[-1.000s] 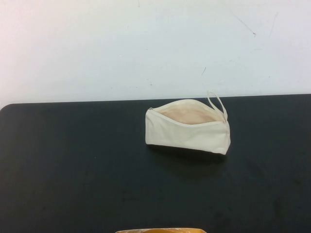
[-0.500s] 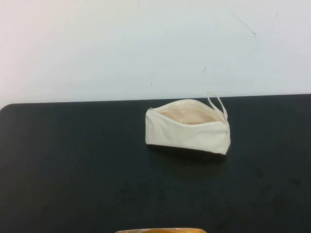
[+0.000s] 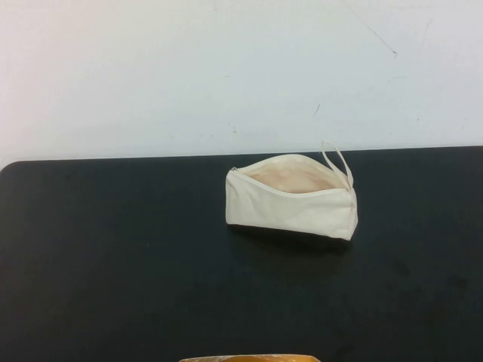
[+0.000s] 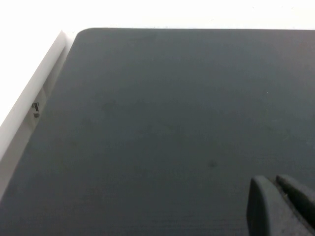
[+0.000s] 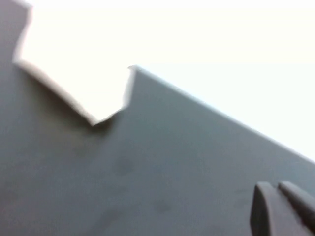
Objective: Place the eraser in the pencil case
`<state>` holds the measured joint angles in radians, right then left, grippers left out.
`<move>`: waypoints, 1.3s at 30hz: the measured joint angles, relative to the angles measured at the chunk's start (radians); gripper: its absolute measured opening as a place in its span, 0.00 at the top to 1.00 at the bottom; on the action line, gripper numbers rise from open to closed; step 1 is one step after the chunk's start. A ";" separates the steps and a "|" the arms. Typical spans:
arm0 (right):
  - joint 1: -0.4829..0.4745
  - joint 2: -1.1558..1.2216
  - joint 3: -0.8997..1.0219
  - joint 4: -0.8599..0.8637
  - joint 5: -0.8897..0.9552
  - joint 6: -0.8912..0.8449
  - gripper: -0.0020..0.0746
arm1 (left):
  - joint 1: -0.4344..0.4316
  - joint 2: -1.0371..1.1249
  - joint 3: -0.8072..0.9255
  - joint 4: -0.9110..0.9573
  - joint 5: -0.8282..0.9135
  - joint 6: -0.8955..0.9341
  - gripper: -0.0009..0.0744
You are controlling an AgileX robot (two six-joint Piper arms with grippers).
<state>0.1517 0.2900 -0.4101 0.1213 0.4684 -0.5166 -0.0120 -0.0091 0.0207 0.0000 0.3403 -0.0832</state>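
While eraser stays unseen on dark worktop [image 3: 113,286], pencil case [image 3: 290,207] sits centre-right, unzipped, mouth up, loop strap [image 3: 337,160] at right end; left gripper [image 4: 280,206] and right gripper [image 5: 280,209] over bare worktop, jaws clenched, empty; locate eraser first, then drop through mouth.

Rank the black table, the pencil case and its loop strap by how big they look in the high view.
1. black table, largest.
2. pencil case.
3. loop strap, smallest.
Neither the left claw nor the right claw shows in the high view; each hangs over bare table.
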 joint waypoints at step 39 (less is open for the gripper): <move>-0.225 -0.299 0.438 -0.090 -0.127 0.365 0.97 | 0.000 0.000 -0.001 0.000 0.000 0.000 0.99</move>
<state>-0.0731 -0.0086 0.0277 0.0309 0.3415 -0.1515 -0.0120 -0.0091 0.0200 0.0000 0.3403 -0.0832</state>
